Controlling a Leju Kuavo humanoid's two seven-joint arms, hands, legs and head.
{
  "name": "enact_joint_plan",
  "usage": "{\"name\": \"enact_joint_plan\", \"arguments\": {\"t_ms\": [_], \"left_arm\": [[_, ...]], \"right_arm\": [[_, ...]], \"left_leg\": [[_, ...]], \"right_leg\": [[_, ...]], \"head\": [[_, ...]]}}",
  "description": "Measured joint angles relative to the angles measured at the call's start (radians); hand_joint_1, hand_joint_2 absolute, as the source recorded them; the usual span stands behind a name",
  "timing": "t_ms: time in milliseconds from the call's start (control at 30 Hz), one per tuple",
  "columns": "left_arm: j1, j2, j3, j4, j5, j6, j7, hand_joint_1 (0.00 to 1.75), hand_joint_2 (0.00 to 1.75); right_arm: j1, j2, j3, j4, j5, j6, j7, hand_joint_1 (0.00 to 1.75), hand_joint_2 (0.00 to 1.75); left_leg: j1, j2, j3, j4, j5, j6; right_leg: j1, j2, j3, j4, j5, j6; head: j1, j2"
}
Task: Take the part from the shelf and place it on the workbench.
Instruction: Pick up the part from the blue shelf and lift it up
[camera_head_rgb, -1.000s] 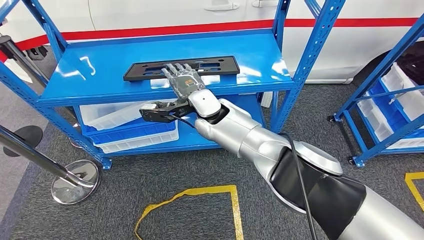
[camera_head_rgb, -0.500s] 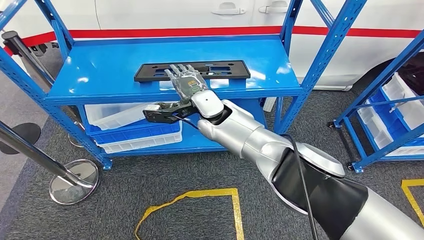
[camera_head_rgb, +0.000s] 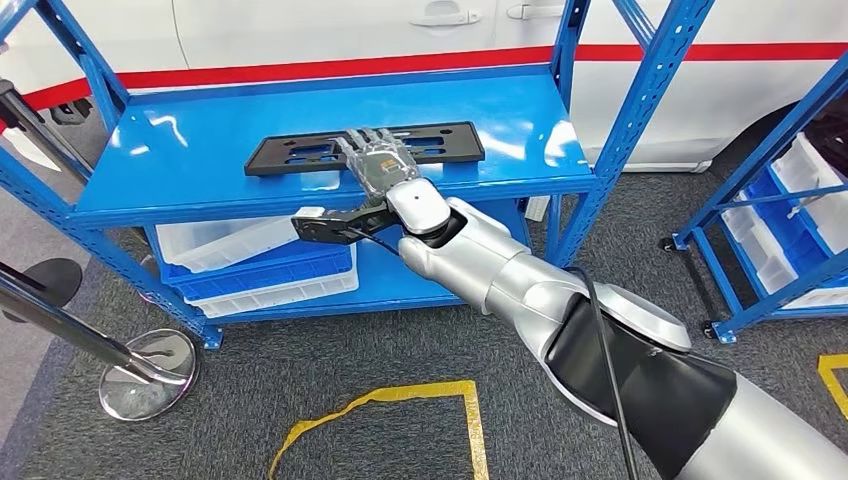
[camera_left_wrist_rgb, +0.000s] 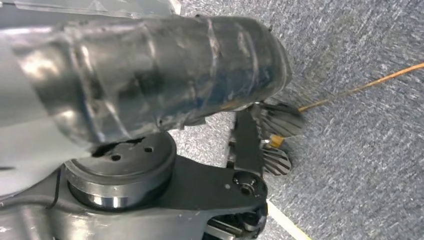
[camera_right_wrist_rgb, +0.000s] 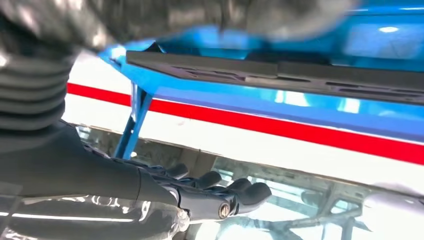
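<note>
The shelf (camera_head_rgb: 200, 150) top lies open from the front, bare blue either side of the flat black part (camera_head_rgb: 300, 155). Blue uprights (camera_head_rgb: 640, 110) bound its corners. Below, white bins (camera_head_rgb: 250, 255) crowd the lower level; a chrome stanchion (camera_head_rgb: 145, 365) stands at floor left.

The part (camera_head_rgb: 365, 148) lies on the shelf (camera_head_rgb: 200, 150), bins (camera_head_rgb: 270, 262) below it

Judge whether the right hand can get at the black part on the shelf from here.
Probably yes: the right hand already lies flat over the black part on the blue shelf, with nothing between them, though no grasp is visible.
</note>
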Motion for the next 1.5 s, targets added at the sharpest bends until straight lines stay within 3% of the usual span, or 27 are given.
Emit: {"name": "enact_joint_plan", "arguments": {"t_ms": [67,133,200,267,333,433,467,500,567,633,767,833,933,967,1000,1033,1100,1133,1200,1333,1400,1467,1500], "left_arm": [[0.000,-0.001,0.000,0.000,0.001,0.000,0.000,0.00,0.00],[-0.001,0.000,0.000,0.000,0.001,0.000,0.000,0.00,0.00],[-0.002,0.000,0.000,0.000,0.000,-0.001,0.000,0.00,0.00],[-0.002,0.000,0.000,0.000,-0.001,-0.001,-0.001,0.00,0.00],[-0.001,0.000,0.000,0.000,-0.002,-0.001,-0.001,0.00,0.00],[-0.003,0.000,0.000,0.000,-0.002,-0.002,-0.002,0.00,0.00],[-0.003,0.000,0.000,0.000,-0.002,-0.002,-0.002,0.00,0.00],[-0.002,0.000,0.000,0.001,-0.002,-0.003,-0.002,0.00,0.00],[-0.001,-0.001,0.000,0.001,-0.002,-0.004,-0.002,0.00,0.00],[-0.002,-0.001,0.000,0.001,-0.002,-0.004,-0.002,0.00,0.00],[-0.003,-0.002,0.000,0.001,-0.002,-0.003,-0.001,0.00,0.00],[-0.003,-0.002,0.000,0.001,-0.002,-0.003,-0.001,0.00,0.00],[-0.005,-0.002,0.000,0.001,-0.002,-0.003,-0.002,0.00,0.00],[-0.004,-0.002,0.000,0.001,-0.001,-0.003,-0.002,0.00,0.00],[-0.003,-0.003,0.000,0.001,0.000,-0.003,-0.002,0.00,0.00],[-0.002,-0.003,0.000,0.001,0.001,-0.003,-0.002,0.00,0.00],[-0.002,-0.002,0.000,0.001,0.001,-0.003,-0.002,0.00,0.00],[-0.002,-0.002,0.000,0.001,0.002,-0.002,-0.002,0.00,0.00],[-0.004,-0.002,0.000,0.001,0.002,-0.001,-0.002,0.00,0.00],[-0.005,-0.001,0.000,0.002,0.004,-0.001,0.003,0.00,0.00],[-0.005,-0.001,0.000,0.002,0.004,0.000,0.006,0.00,0.00],[-0.006,-0.001,0.000,0.002,0.004,0.000,0.008,0.00,0.00],[-0.006,-0.001,0.000,0.002,0.004,0.000,0.008,0.00,0.00]], "right_arm": [[-0.001,0.000,0.000,-0.001,0.002,0.000,0.001,0.00,1.75],[-0.004,0.000,0.000,-0.003,0.005,0.000,0.002,0.00,1.75],[-0.004,0.000,0.000,-0.004,0.006,0.000,0.002,0.00,1.75],[-0.004,0.000,0.000,-0.005,0.006,0.000,0.002,0.00,1.75],[-0.006,0.000,0.000,-0.005,0.008,0.000,0.003,0.00,1.75],[-0.003,-0.001,0.000,-0.005,0.009,0.001,0.003,0.00,1.75],[0.001,-0.001,0.000,-0.005,0.009,0.002,0.003,0.00,1.75],[0.004,-0.002,0.000,-0.005,0.009,0.002,0.003,0.00,1.75],[0.003,-0.002,0.000,-0.005,0.009,0.002,0.003,0.00,1.75],[0.000,-0.002,0.000,-0.005,0.011,0.003,0.003,0.00,1.75],[0.002,0.000,0.000,-0.006,0.013,0.008,0.002,0.00,1.75],[0.001,0.001,0.000,-0.007,0.014,0.008,0.001,0.00,1.75],[0.005,0.003,0.000,-0.008,0.016,0.009,0.000,0.00,1.75],[0.009,0.003,0.000,-0.008,0.016,0.010,0.000,0.00,1.75],[0.012,0.003,0.000,-0.008,0.016,0.010,0.000,0.00,1.75],[0.014,0.003,0.000,-0.008,0.017,0.010,0.000,0.00,1.75],[0.014,0.005,0.000,-0.008,0.017,0.011,0.000,0.00,1.75],[0.014,0.006,0.000,-0.008,0.017,0.011,-0.001,0.00,1.75],[0.014,0.009,0.000,-0.008,0.017,0.012,-0.002,0.00,1.75],[0.020,0.010,0.000,-0.008,0.019,0.013,-0.003,0.00,1.75],[0.022,0.011,0.000,-0.008,0.020,0.013,-0.003,0.00,1.75],[0.028,0.011,0.000,-0.008,0.020,0.014,-0.004,0.00,1.75],[0.034,0.011,0.000,-0.008,0.020,0.014,-0.004,0.00,1.75]], "left_leg": [[-0.001,0.000,0.045,-0.125,0.083,0.008],[-0.007,0.000,0.099,-0.240,0.127,0.020],[-0.014,-0.001,0.117,-0.273,0.121,0.028],[-0.011,-0.001,0.128,-0.287,0.119,0.034],[-0.005,0.001,0.146,-0.304,0.119,0.041],[-0.005,0.002,0.160,-0.307,0.110,0.051],[-0.004,0.001,0.162,-0.303,0.105,0.052],[-0.004,0.000,0.165,-0.299,0.099,0.052],[-0.003,-0.002,0.174,-0.286,0.081,0.047],[-0.005,-0.004,0.177,-0.270,0.063,0.036],[-0.004,-0.003,0.173,-0.266,0.053,0.017],[-0.003,-0.001,0.157,-0.228,0.029,0.008],[0.000,0.000,0.060,-0.051,-0.029,-0.005],[0.001,0.000,0.028,-0.006,-0.032,-0.007],[0.002,0.000,0.011,0.004,-0.016,-0.008],[0.002,0.000,0.014,-0.026,0.018,-0.006],[0.002,0.000,0.060,-0.156,0.102,0.000],[-0.001,-0.001,0.085,-0.214,0.127,0.005],[-0.006,-0.001,0.110,-0.267,0.129,0.014],[-0.004,-0.001,0.125,-0.290,0.124,0.028],[0.001,0.000,0.138,-0.302,0.125,0.038],[-0.001,0.000,0.145,-0.302,0.120,0.047],[-0.001,0.000,0.147,-0.302,0.117,0.048]], "right_leg": [[0.001,0.002,0.014,0.000,-0.010,0.001],[0.004,0.003,0.022,-0.002,-0.017,0.007],[0.004,0.003,0.023,-0.005,-0.020,0.016],[0.003,0.002,0.026,-0.006,-0.025,0.027],[0.004,-0.001,0.008,0.040,-0.052,0.036],[0.002,-0.003,-0.098,0.225,-0.117,0.044],[0.000,-0.003,-0.127,0.264,-0.118,0.046],[-0.002,-0.003,-0.138,0.265,-0.099,0.048],[-0.006,-0.005,-0.108,0.164,-0.019,0.049],[-0.005,-0.005,-0.058,0.056,0.026,0.045],[-0.001,-0.001,-0.037,0.016,0.018,0.026],[-0.005,-0.001,-0.028,0.006,0.017,0.017],[-0.006,-0.002,-0.013,0.000,0.011,0.007],[-0.005,-0.002,-0.009,0.000,0.008,0.006],[-0.004,-0.002,-0.005,0.000,0.005,0.005],[-0.004,-0.001,0.001,0.000,0.001,0.005],[-0.004,0.001,0.013,-0.001,-0.008,0.007],[-0.003,0.002,0.018,-0.001,-0.012,0.010],[-0.002,0.004,0.018,-0.004,-0.015,0.019],[-0.001,0.001,0.017,0.000,-0.025,0.036],[0.001,-0.002,-0.014,0.069,-0.064,0.042],[0.001,-0.003,-0.082,0.200,-0.117,0.045],[0.001,-0.003,-0.114,0.254,-0.130,0.046]], "head": [[0.000,0.000],[0.000,0.000],[0.000,0.000],[0.001,0.000],[0.003,0.000],[0.004,0.000],[0.004,0.000],[0.005,0.000],[0.005,0.000],[0.004,0.000],[0.000,0.000],[-0.002,0.000],[-0.005,0.000],[-0.004,0.000],[-0.005,0.000],[-0.005,0.000],[-0.004,0.000],[-0.005,0.000],[-0.005,0.000],[-0.003,0.000],[0.000,0.000],[0.003,0.000],[0.003,0.000]]}}
